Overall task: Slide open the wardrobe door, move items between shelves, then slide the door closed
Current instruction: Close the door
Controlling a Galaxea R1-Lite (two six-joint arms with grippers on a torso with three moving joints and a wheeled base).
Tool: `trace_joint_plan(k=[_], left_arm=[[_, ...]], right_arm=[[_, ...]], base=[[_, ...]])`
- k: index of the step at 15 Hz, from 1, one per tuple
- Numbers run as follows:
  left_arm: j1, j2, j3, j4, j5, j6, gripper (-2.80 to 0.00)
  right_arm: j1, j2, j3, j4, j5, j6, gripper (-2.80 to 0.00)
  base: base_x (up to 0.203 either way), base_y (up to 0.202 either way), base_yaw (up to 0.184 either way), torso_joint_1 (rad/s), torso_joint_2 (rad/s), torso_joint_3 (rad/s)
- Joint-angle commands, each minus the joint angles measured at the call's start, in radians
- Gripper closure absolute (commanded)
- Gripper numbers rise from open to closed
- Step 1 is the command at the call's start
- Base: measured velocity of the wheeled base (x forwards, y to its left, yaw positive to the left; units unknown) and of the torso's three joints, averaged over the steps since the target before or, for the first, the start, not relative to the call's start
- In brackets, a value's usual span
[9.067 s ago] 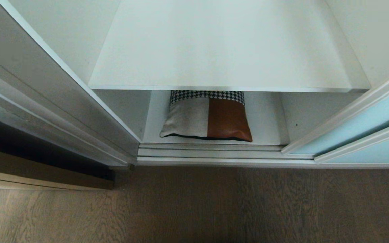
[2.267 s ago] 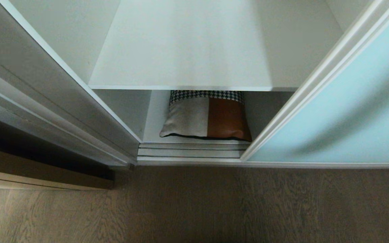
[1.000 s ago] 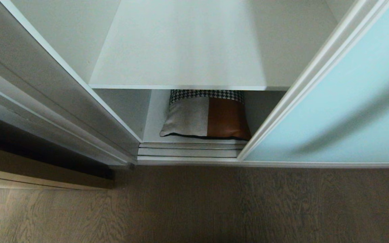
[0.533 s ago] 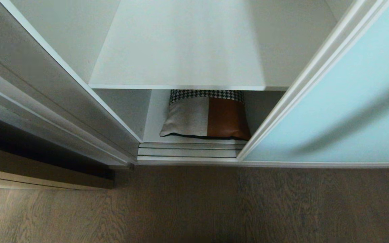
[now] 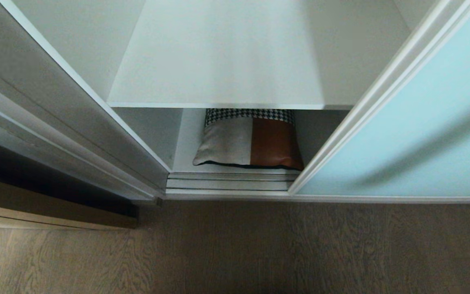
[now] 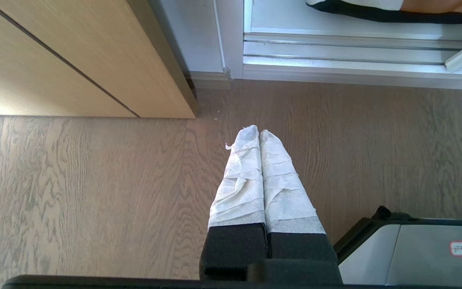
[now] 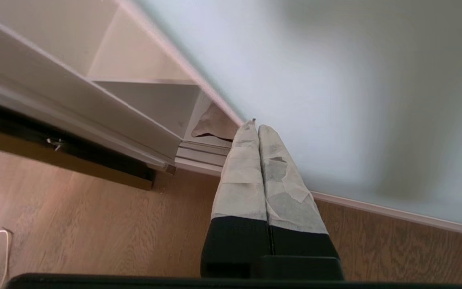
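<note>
One right gripper (closed) points at the sliding wardrobe door edge.

Grey-brown wood-grain floor; tan wood door at left; daylight.

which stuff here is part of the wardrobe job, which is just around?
Job:
- sliding wardrobe door, part-closed
- cushion, bottom shelf
- upper shelf, bare
- right hand, shut, by the door

Around:
- wood floor
- tan wood door
- left hand, shut, idle
</note>
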Motion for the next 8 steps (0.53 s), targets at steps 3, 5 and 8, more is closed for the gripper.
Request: trace_joint_plan(k=[3, 5, 8], left_arm=[[0.0, 0.002, 0.0, 0.0, 0.001, 0.0, 0.0], [0.0, 0.002, 0.0, 0.0, 0.0, 0.0, 0.0], [0.0, 0.002, 0.0, 0.0, -0.001, 0.0, 0.0]], right_arm=[[0.117, -0.144, 0.094, 0.021, -0.055, -0.005, 0.0], [0.218, -0.146, 0.105, 0.09, -0.158, -0.058, 0.0], [0.369, -0.118, 0.107, 0.143, -0.319, -0.108, 0.0]], base=[[0.0, 0.0, 0.0, 0.0, 0.0, 0.0], [0.0, 0.0, 0.0, 0.0, 0.0, 0.0], [0.0, 0.0, 0.0, 0.0, 0.0, 0.0]])
